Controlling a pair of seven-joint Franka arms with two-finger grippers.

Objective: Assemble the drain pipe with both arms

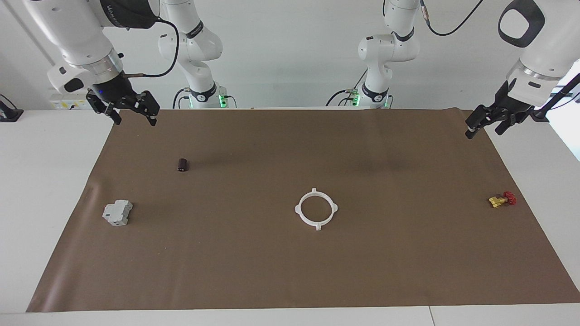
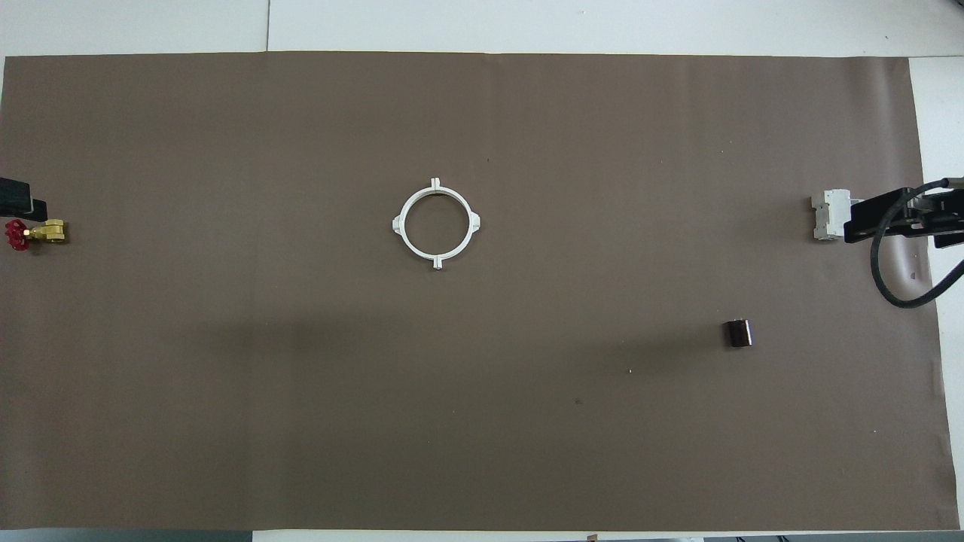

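Observation:
The drain pipe (image 1: 318,224) lies joined as one flat white ring with four tabs near the middle of the brown mat; it also shows in the overhead view (image 2: 436,258). My right gripper (image 1: 135,121) hangs open and empty in the air over the mat's edge at the right arm's end. My left gripper (image 1: 484,132) hangs open and empty over the mat's edge at the left arm's end. Both are well apart from the ring. In the overhead view only the edges of the right gripper (image 2: 855,222) and the left gripper (image 2: 15,197) show.
A grey blocky part (image 1: 117,213) lies at the right arm's end of the mat (image 1: 290,271). A small dark cylinder (image 1: 182,165) lies nearer to the robots than it. A yellow-and-red valve (image 1: 502,199) lies at the left arm's end.

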